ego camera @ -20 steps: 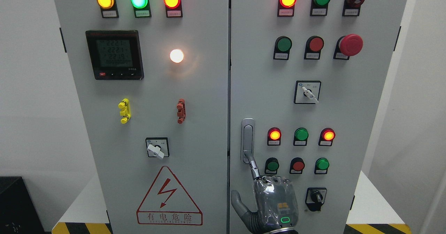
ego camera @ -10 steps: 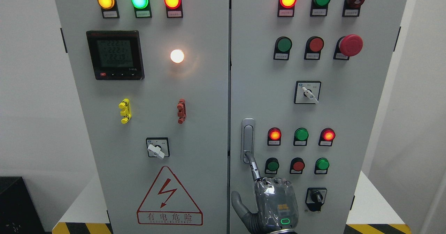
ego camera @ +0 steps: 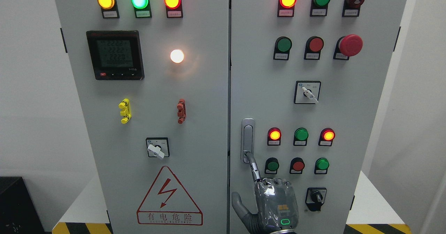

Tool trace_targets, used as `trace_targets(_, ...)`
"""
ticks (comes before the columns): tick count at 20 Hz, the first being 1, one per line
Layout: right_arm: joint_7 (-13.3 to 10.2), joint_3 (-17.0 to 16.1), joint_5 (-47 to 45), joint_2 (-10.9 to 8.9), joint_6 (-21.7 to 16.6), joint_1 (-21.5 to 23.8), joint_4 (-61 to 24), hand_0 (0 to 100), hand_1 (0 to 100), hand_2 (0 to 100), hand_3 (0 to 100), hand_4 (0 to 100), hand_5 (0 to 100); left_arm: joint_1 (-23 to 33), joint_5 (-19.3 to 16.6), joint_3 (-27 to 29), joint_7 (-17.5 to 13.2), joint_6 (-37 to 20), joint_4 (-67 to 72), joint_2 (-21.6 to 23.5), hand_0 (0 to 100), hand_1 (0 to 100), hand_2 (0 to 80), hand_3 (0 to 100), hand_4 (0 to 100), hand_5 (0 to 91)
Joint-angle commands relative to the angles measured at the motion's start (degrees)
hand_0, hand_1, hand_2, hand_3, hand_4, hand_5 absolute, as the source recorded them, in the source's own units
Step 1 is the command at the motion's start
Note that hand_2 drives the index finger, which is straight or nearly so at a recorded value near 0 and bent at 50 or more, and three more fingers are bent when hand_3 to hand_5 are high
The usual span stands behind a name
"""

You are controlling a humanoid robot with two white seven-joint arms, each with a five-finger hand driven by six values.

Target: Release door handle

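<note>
A silver vertical door handle (ego camera: pixel 247 136) sits flush at the left edge of the grey cabinet's right door (ego camera: pixel 348 122). My right hand (ego camera: pixel 273 202) comes up from the bottom edge just below it, its back towards the camera. Its index finger (ego camera: pixel 253 166) is stretched out, and the tip touches the handle's lower end. The other fingers are curled into the palm, the thumb sticks out to the left, and the hand grasps nothing. The door looks closed. The left arm does not show.
Lit indicator lamps, push buttons, a red emergency stop (ego camera: pixel 350 45) and rotary switches (ego camera: pixel 307 92) crowd the right door around the hand. The left door (ego camera: pixel 156 199) carries a meter (ego camera: pixel 115 54) and a warning triangle (ego camera: pixel 169 197). White walls flank the cabinet.
</note>
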Motion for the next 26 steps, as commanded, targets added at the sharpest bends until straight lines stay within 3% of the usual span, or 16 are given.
trace_targets(1,0.1,0.3,0.2,0.04,-0.1,0.1,1.6,36,39,1,100,100,99,0.0,0.0,-1.1,0.0,0.0,-1.0,0.0,0,0,2.3,8,1,0.0)
trace_targets(26,0.0,0.7,0.2,0.04,-0.1,1.7,1.3,36,38,2,100,100,99,0.0,0.0,-1.1,0.0,0.0,-1.0,0.0,0,0,2.5,8,1,0.0)
